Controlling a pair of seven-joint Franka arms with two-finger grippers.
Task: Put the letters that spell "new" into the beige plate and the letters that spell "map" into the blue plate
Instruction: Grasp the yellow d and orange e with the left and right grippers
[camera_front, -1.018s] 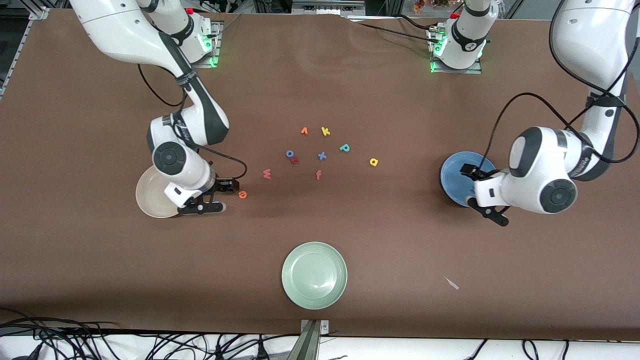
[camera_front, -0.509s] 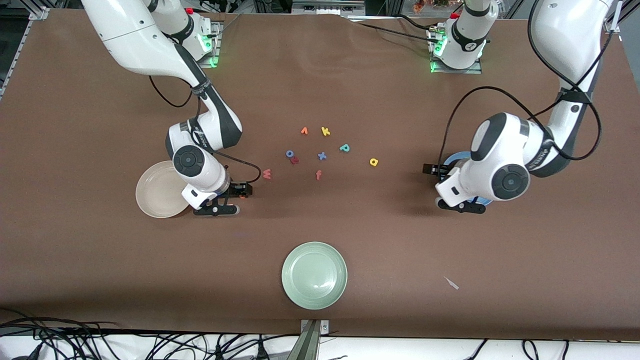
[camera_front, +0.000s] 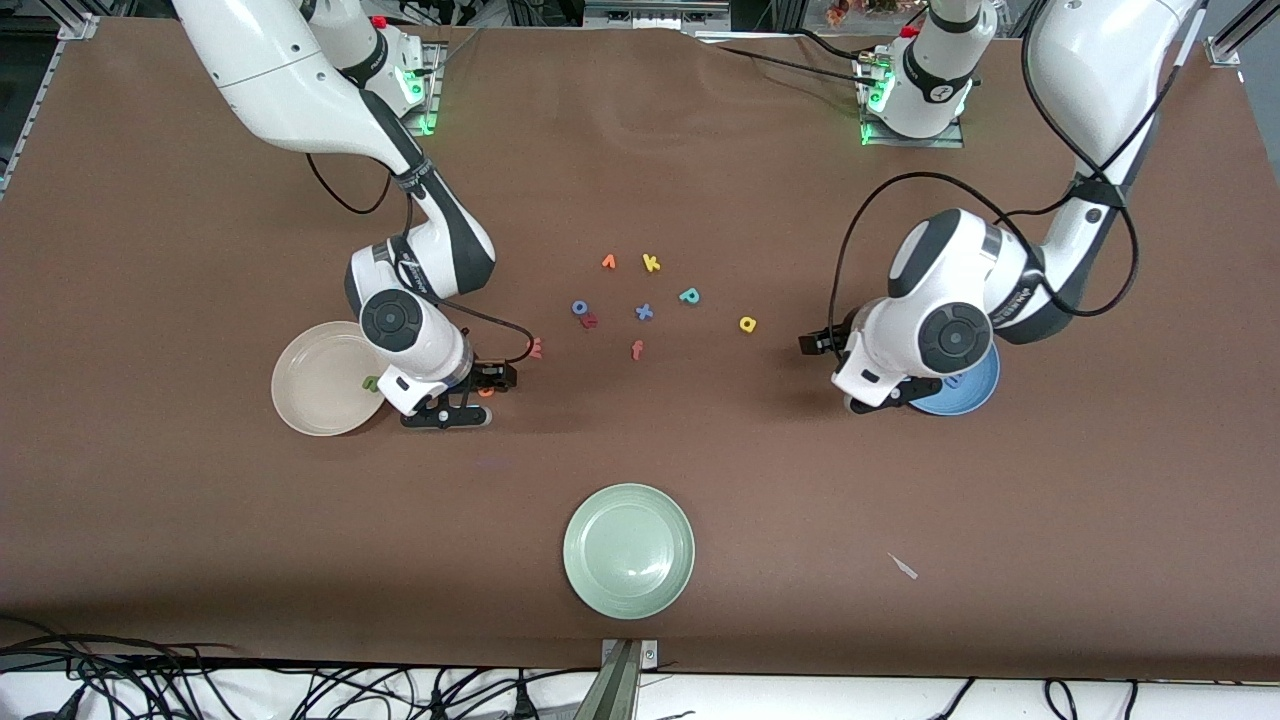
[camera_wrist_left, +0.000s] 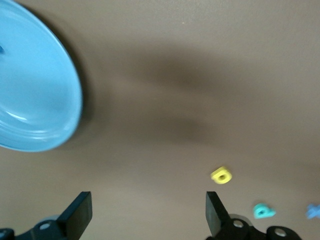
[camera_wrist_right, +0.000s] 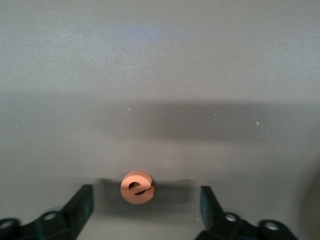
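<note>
Straddling the orange e (camera_wrist_right: 136, 187), the right gripper (camera_wrist_right: 145, 207) sits low over the table (camera_front: 200, 520) just beside the beige plate (camera_front: 310, 395); its jaws stand wide on either side of the letter, with visible gaps and no grip. One green n (camera_front: 370, 382) lies in that plate, next to the gripper. The salmon w (camera_front: 536, 347) lies near the gripper, toward the letter cluster.

The left gripper (camera_wrist_left: 145, 215) hovers beside the blue plate (camera_wrist_left: 35, 90), jaws spread wide and empty; one blue letter (camera_front: 955, 380), partly hidden by the arm, lies in that plate. The yellow a (camera_wrist_left: 221, 175) is nearest this gripper, the teal p (camera_wrist_left: 262, 211) a little farther.

Counts: three plates (beige, blue, pale green (camera_front: 628, 550)); two letters in plates; ten on the table, including an orange v (camera_front: 608, 262), yellow k (camera_front: 651, 263), blue o (camera_front: 579, 308), blue x (camera_front: 644, 312) and two red letters (camera_front: 636, 349).
</note>
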